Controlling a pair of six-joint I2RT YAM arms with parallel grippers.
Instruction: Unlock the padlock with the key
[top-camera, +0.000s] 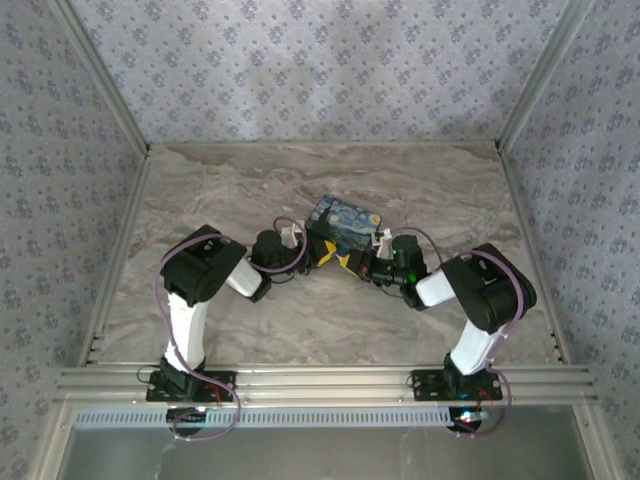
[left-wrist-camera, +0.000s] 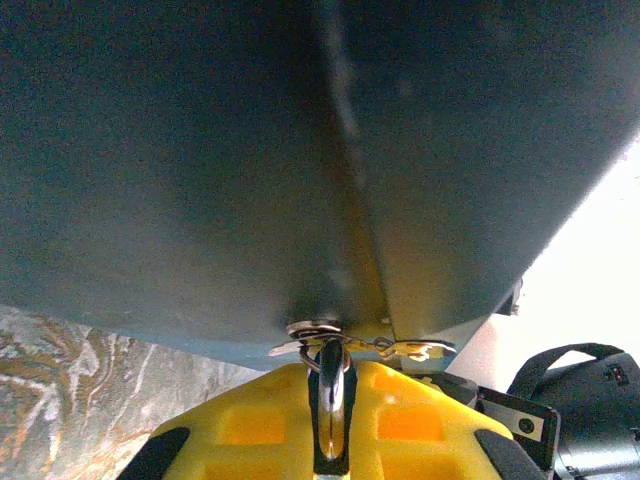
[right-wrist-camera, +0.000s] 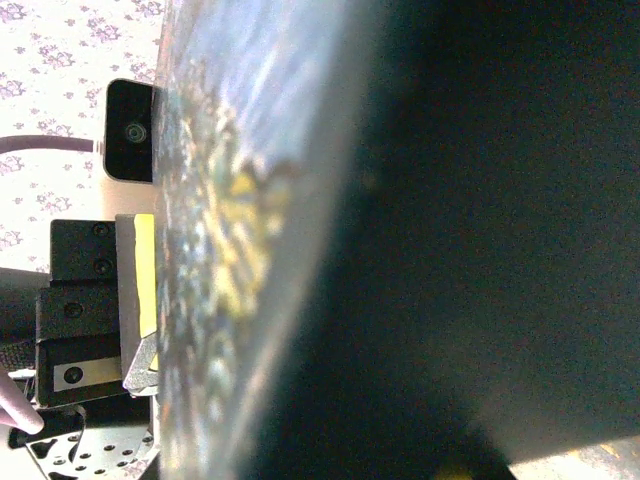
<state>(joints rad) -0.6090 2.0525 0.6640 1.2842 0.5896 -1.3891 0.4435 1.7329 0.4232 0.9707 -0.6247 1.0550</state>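
Observation:
The padlock (top-camera: 345, 225) is a flat block with a blue and yellow starry painting on its face, held up between both arms at the table's middle. In the left wrist view its dark underside (left-wrist-camera: 300, 150) looms close. My left gripper (left-wrist-camera: 333, 400), with yellow fingers (left-wrist-camera: 250, 425), is shut on the silver key (left-wrist-camera: 333, 385), whose tip sits in the keyhole (left-wrist-camera: 315, 327). A ring with a spare key (left-wrist-camera: 420, 349) hangs beside it. My right gripper (top-camera: 372, 262) grips the padlock from the right; its jaws are hidden behind the painted body (right-wrist-camera: 220, 250).
The marble table (top-camera: 250, 190) is walled by patterned panels and aluminium posts (top-camera: 525, 90). The left arm's yellow finger (right-wrist-camera: 146, 270) and wrist camera (right-wrist-camera: 130, 145) appear behind the padlock in the right wrist view. Both arm bases stand on the near rail (top-camera: 320, 380).

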